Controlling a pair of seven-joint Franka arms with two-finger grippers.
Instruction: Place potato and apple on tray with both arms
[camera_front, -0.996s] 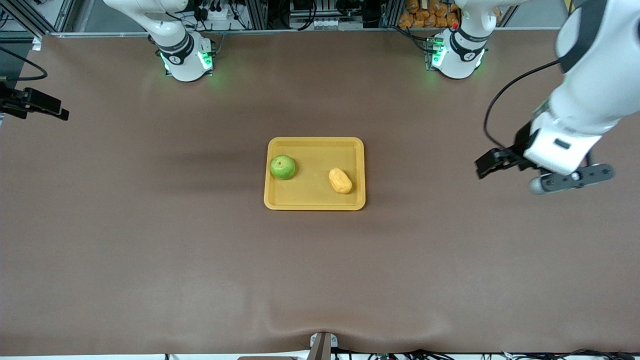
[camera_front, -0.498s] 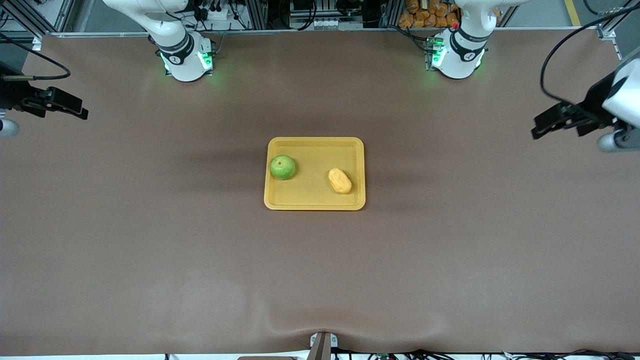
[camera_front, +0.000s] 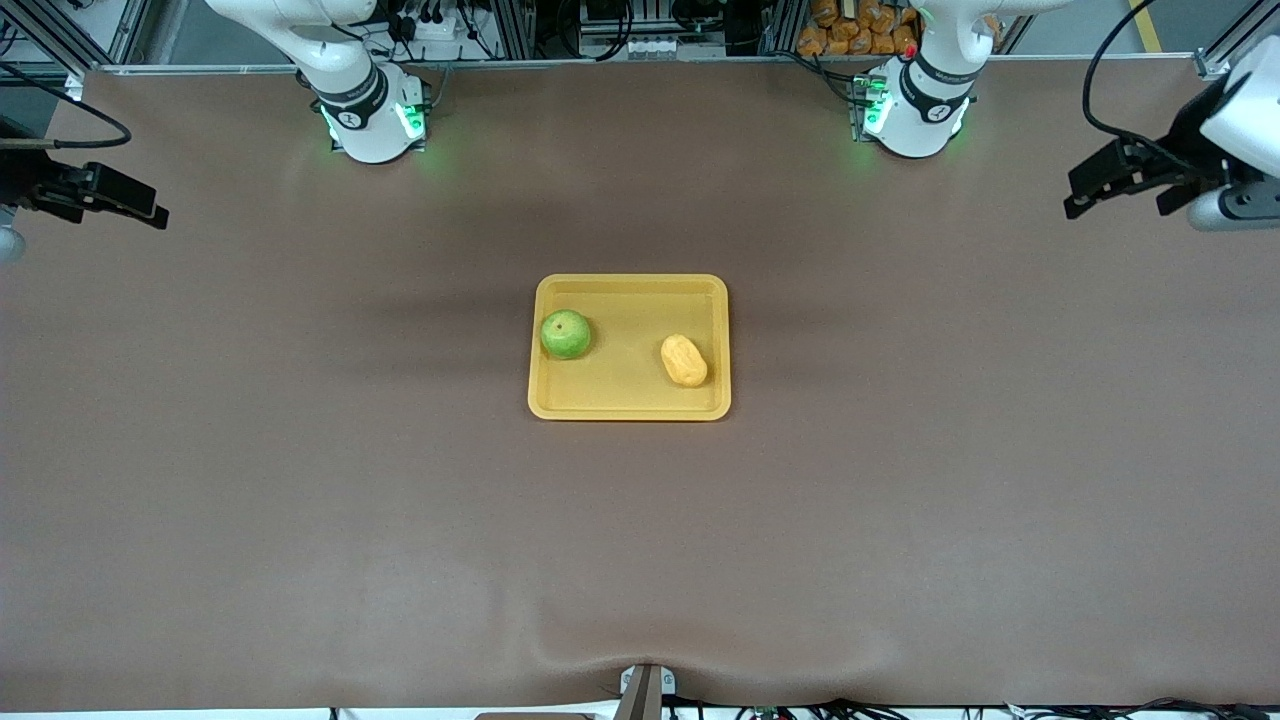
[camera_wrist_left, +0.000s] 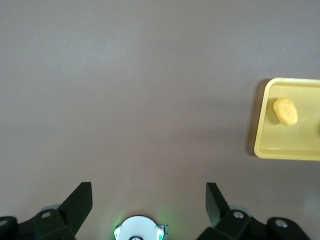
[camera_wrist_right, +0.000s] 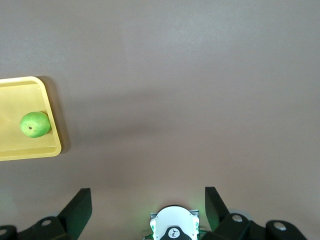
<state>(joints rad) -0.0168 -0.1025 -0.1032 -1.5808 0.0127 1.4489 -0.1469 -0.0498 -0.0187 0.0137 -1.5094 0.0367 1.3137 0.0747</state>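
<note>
The yellow-orange tray lies at the table's middle. The green apple sits in it toward the right arm's end, the oblong yellow potato toward the left arm's end. The left wrist view shows the tray and potato; the right wrist view shows the tray and apple. My left gripper is open and empty, high over the table's edge at the left arm's end, with fingers spread. My right gripper is open and empty over the right arm's end, fingers spread.
The brown table mat stretches wide around the tray. The right arm's green-lit base and the left arm's base stand along the table's edge farthest from the front camera. A small bracket sits at the nearest edge.
The left gripper has moved away from the tray and out toward the table's end, rising. The right gripper shifted slightly at its end. The potato rocked a little in the tray.
</note>
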